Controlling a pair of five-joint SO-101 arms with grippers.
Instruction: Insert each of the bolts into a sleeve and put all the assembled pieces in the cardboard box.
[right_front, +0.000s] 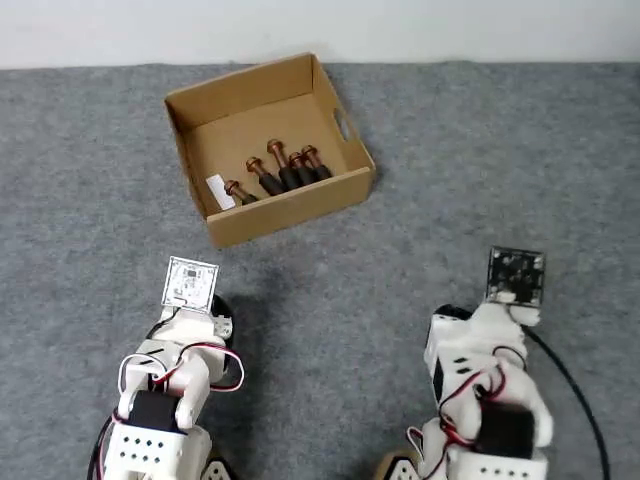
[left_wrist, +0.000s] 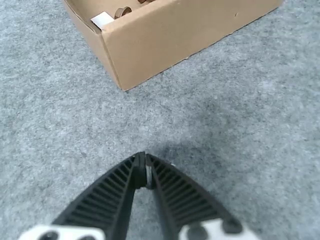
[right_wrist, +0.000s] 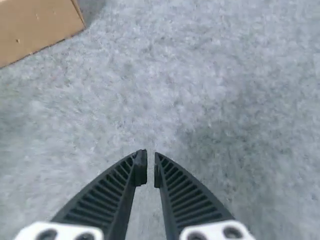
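Left pincer (left_wrist: 144, 167) closed, empty; right pincer (right_wrist: 150, 167) all but closed, empty. Cardboard box (right_front: 290, 212) placed toward desk (right_front: 470, 180) far edge, nearer left arm; assembled pieces (right_front: 285, 170) laid inside, long axes roughly parallel.

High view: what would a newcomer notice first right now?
The box on the far side of the grey carpet, with sleeved bolts lying side by side on its floor. At the near edge sit both arms, the left pincer and right pincer shut and empty above the carpet.
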